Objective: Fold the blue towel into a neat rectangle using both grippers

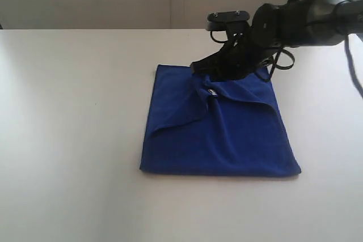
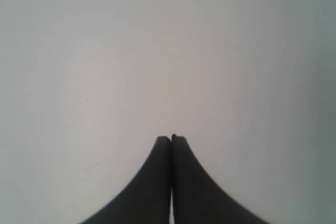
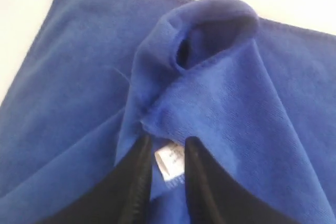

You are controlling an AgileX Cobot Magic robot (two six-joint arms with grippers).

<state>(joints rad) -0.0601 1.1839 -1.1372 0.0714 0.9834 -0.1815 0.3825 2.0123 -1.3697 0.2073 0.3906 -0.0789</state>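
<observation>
On the white table, the blue towel lies centre-right of the exterior view. It is roughly squared, I judge, but one corner is folded across its upper half in a puckered ridge that needs flattening. My right gripper stands parted astride the white label; my left gripper is closed, empty.

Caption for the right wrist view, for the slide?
Right gripper, jaws apart, straddling the white label on the blue towel's folded-over corner.
</observation>
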